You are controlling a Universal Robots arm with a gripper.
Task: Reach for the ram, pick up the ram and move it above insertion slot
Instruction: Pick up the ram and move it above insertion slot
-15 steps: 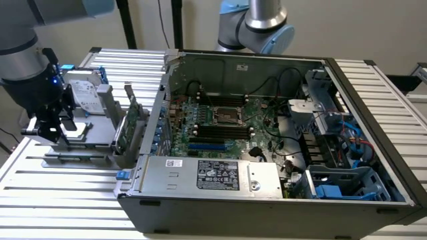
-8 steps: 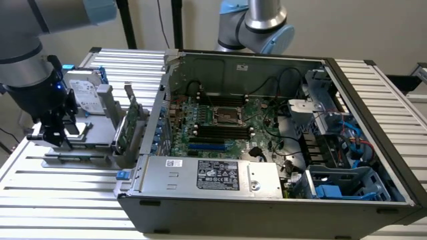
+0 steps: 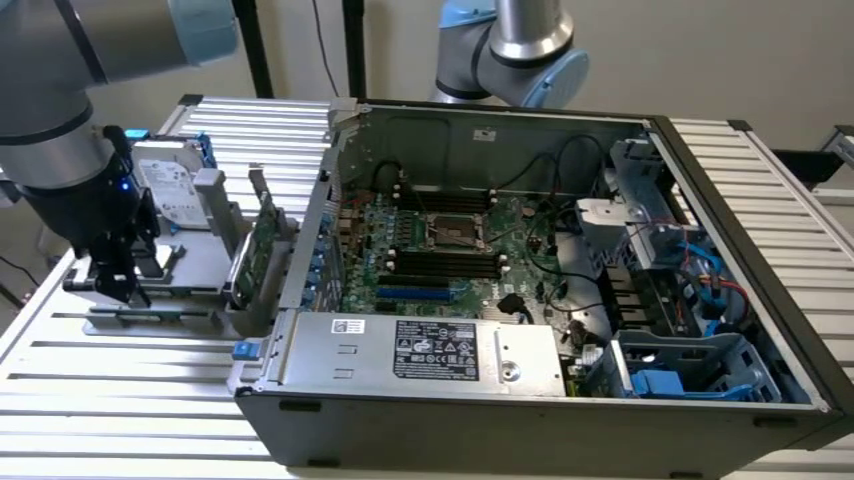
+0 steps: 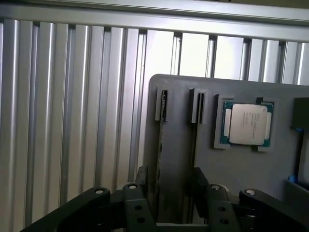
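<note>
The ram point(image 4: 162, 145) stands on edge in a slotted grey holder plate point(image 4: 251, 169), seen as a thin dark strip. My gripper point(image 4: 171, 188) is open, with one black finger point(image 4: 143, 181) on each side of the ram and a gap left to both. In the exterior view the gripper point(image 3: 118, 288) hangs low over the grey fixture point(image 3: 160, 320) at the exterior view's left, outside the computer case. The black memory slots point(image 3: 447, 263) lie on the green motherboard inside the open case point(image 3: 534, 415).
A processor chip point(image 4: 245, 124) sits in a pocket of the holder plate beside the ram. On the fixture stand a silver hard drive point(image 3: 167, 185) and a green expansion card point(image 3: 254, 255). A second arm point(image 3: 521, 50) stands behind the case. Ribbed aluminium table point(image 3: 120, 420) lies around.
</note>
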